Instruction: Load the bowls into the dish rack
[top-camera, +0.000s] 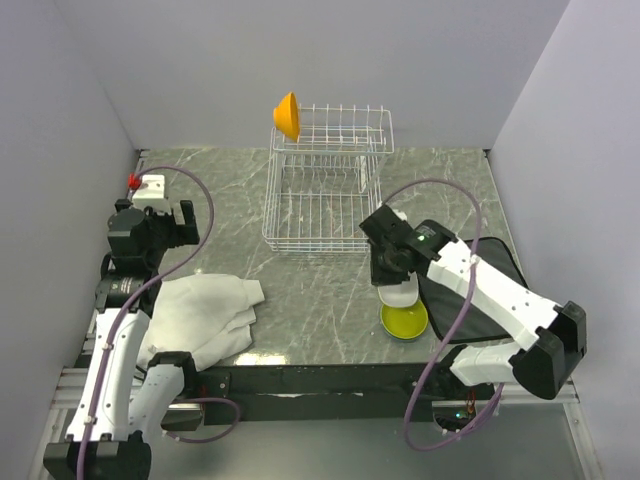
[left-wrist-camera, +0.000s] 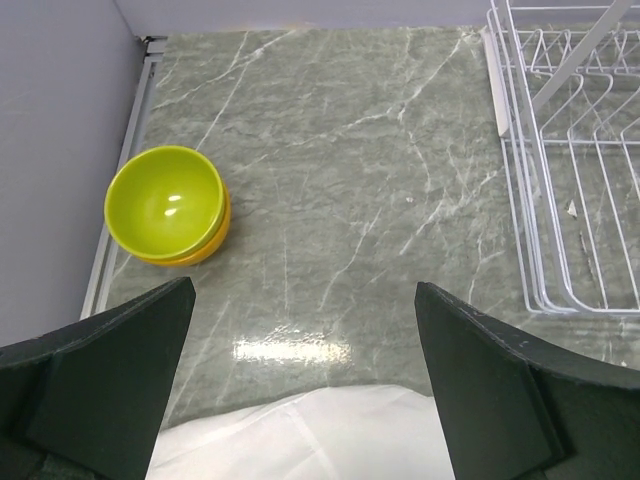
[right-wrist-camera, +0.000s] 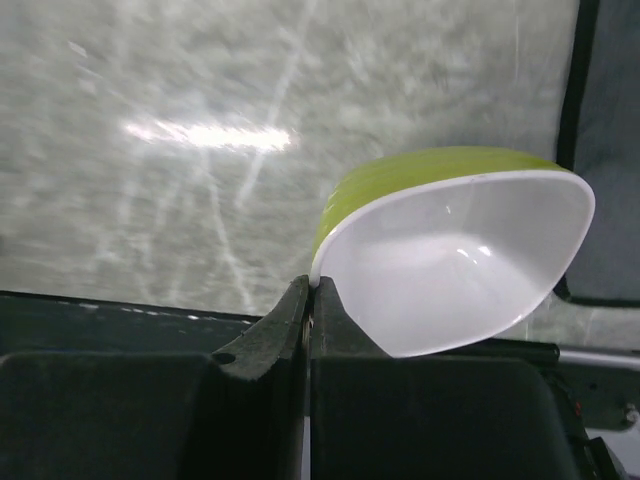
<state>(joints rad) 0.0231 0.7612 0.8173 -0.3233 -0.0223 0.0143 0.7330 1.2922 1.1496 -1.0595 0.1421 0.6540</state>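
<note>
The right gripper (right-wrist-camera: 310, 285) is pinching the thin rim of a small round plastic bowl that is white inside (right-wrist-camera: 450, 265). Its jaws are squeezing shut on that rim. This white bowl (top-camera: 398, 296) is held up just right of the middle of the grey stone-look table (top-camera: 240, 180). A small round lime-green plastic bowl (top-camera: 404, 321) is lying open side up just beside it, toward the near edge. I cannot tell if the two are touching.

The big white wire dish rack (top-camera: 325, 190) is standing in the middle of the table, toward the far edge. From the right jaws it is lying farther away and a little to the left, so I think the right arm is the one that should carry the white bowl there. The bowl is round, so no side is longer. A small round orange plastic bowl (top-camera: 287, 115) is leaning on its side at the rack's far left corner, up on the raised part.

The left gripper (left-wrist-camera: 305, 290) is hanging with its jaws wide open, holding nothing, above a crumpled white cloth (left-wrist-camera: 300, 435) near the near left corner. By the left edge, another lime-green bowl (left-wrist-camera: 165, 200) is sitting inside another orange one (left-wrist-camera: 205, 248), and the left arm is nearer to these.

A flat black mat (top-camera: 500, 255) is lying along the right edge.

No words or labels are showing clearly enough to read.
</note>
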